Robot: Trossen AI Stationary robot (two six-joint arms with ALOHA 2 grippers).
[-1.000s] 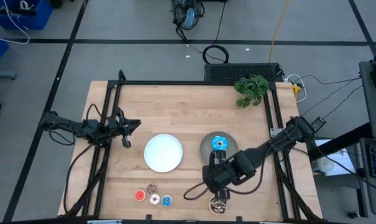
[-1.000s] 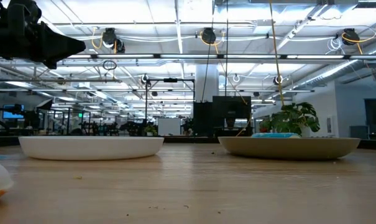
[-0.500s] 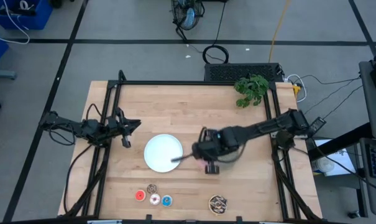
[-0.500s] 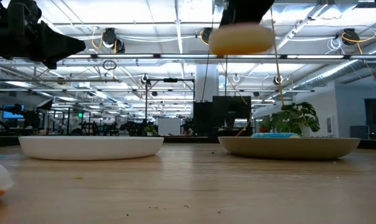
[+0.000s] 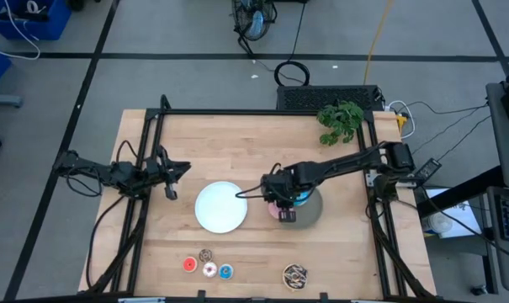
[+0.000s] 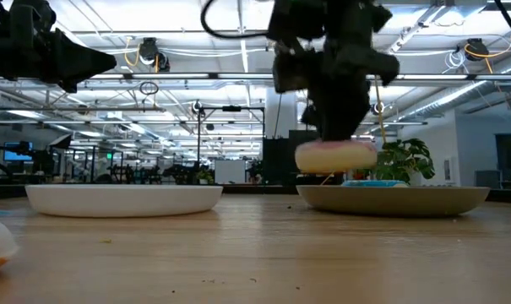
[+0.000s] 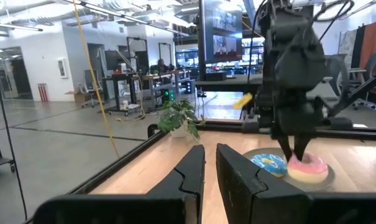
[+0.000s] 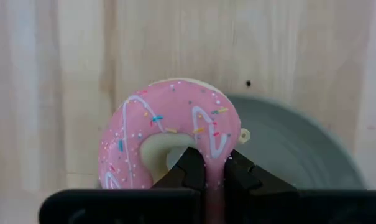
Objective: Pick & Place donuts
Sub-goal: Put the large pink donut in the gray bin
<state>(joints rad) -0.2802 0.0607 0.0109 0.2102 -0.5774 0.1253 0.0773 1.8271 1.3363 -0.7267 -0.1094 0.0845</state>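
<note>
high view: right gripper [image 5: 281, 208] pinches the pink donut [image 5: 278, 210] just over the grey plate [image 5: 311, 213], beside the blue donut [image 5: 299, 199] already there. brown sprinkled donut [image 5: 294, 274] and four tiny donuts [image 5: 207, 264] remain; left gripper [image 5: 172, 179] waits nearly closed, empty.

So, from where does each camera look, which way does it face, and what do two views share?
High view: above the table, facing straight down; both arms show.
Low view: at tabletop height, facing level across; right arm descends.
Left wrist view: on the left arm, facing past the left end effector toward the grey plate.
Right wrist view: on the right arm, facing down past the right end effector.
Shared: all show the pink donut.
</note>
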